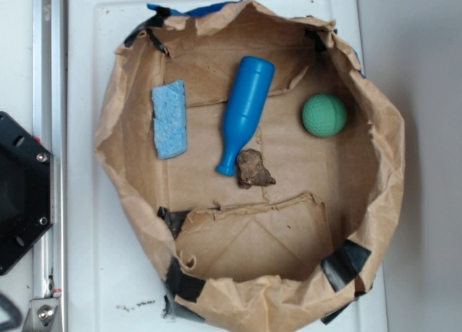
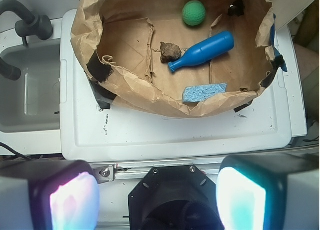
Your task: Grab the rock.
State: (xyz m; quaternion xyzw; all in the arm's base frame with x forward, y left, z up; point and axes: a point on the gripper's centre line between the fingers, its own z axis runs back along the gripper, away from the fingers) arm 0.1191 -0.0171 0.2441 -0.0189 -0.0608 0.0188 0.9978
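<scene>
While the rock (image 1: 255,168) (image 2: 170,51) lies on the brown paper floor of the bag, its lumpy brown-grey body touches the narrow neck end of the blue bottle (image 1: 246,111) (image 2: 202,51). That bottle rests on its side, its wide base pointing toward one wall of the paper and its neck toward the middle of the floor. Well apart from the rock, a round green ball (image 1: 324,115) (image 2: 193,13) sits near the bag's wall. A light blue sponge (image 1: 170,119) (image 2: 204,92) lies flat on the other side of the bottle, close to the crumpled wall.

All four things lie inside a rolled-down brown paper bag (image 1: 385,151) (image 2: 85,35), whose rim is patched with strips of black tape (image 1: 345,263) (image 2: 98,66). The bag stands on a white tray-like surface (image 1: 94,260) (image 2: 165,135). In the wrist view a pale sink (image 2: 27,97) with a dark faucet (image 2: 27,22) shows beside that surface.

The gripper (image 2: 157,197) hangs well away from the bag, outside its rim, touching nothing. Its two fingers, the left pad (image 2: 67,197) glowing pinkish and the other teal, are spread wide with a broad gap between them, and nothing is held there.
</scene>
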